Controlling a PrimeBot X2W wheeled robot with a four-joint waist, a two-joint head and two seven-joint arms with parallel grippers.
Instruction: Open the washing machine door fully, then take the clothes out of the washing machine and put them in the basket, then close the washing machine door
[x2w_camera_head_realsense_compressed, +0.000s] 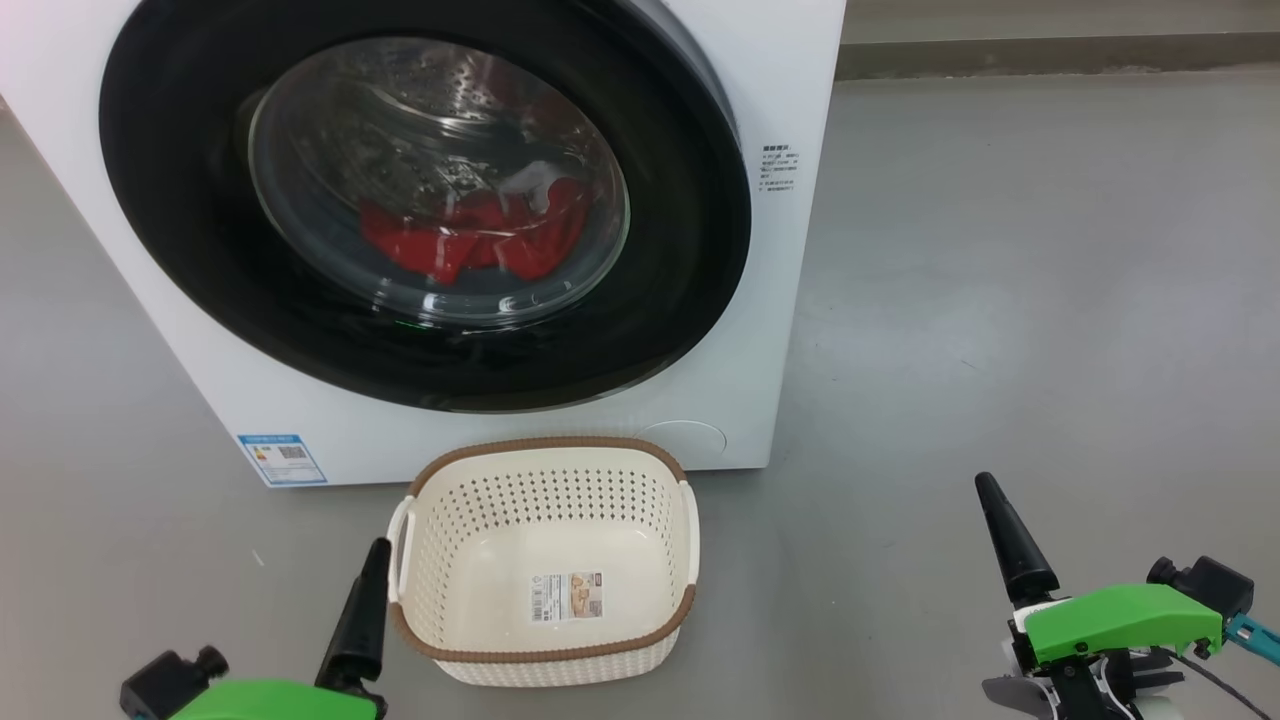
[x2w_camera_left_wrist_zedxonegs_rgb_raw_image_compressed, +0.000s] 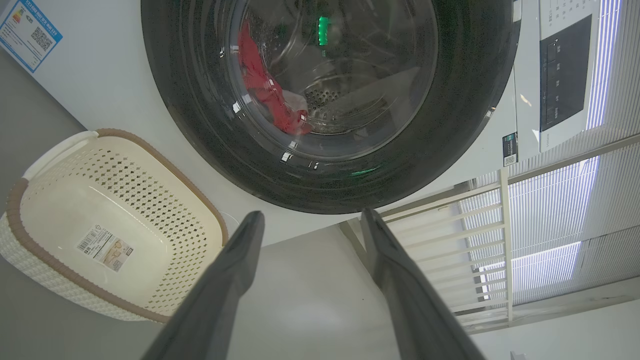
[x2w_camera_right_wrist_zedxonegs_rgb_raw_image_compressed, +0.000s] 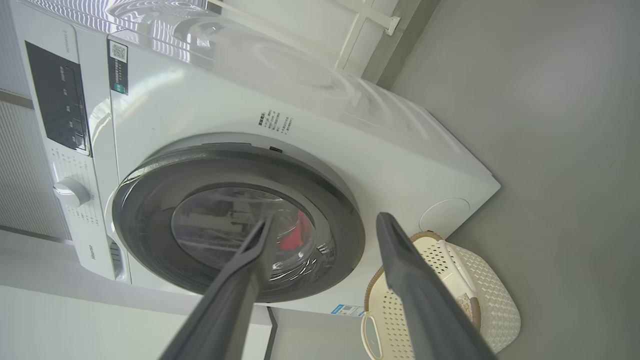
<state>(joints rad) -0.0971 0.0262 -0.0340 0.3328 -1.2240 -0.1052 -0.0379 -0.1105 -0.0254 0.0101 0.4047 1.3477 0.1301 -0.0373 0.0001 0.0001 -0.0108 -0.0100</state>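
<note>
Your left gripper (x2w_camera_left_wrist_zedxonegs_rgb_raw_image_compressed: 311, 215) and right gripper (x2w_camera_right_wrist_zedxonegs_rgb_raw_image_compressed: 326, 219) stand spread, holding nothing.
The basket (x2w_camera_head_realsense_compressed: 545, 443), barcode sticker (x2w_camera_head_realsense_compressed: 567, 596) inside, sits just before the washing machine (x2w_camera_head_realsense_compressed: 790, 350); its blue label (x2w_camera_head_realsense_compressed: 282, 458) carries a QR code; the clothes (x2w_camera_head_realsense_compressed: 470, 240) lie behind the shut door (x2w_camera_head_realsense_compressed: 180, 200).

The washing machine (x2w_camera_head_realsense_compressed: 780, 300) casing is smooth, semi-gloss white; the washing machine door (x2w_camera_head_realsense_compressed: 330, 180) has a glossy black rim and clear glass bowl, a perforated bright metal drum (x2w_camera_head_realsense_compressed: 450, 110) behind. The clothes (x2w_camera_head_realsense_compressed: 470, 240) are soft red cloth. The basket (x2w_camera_head_realsense_compressed: 545, 500) is matt cream perforated plastic with a brown woven-look rim; the floor (x2w_camera_head_realsense_compressed: 1000, 250) is smooth matt grey.
</note>
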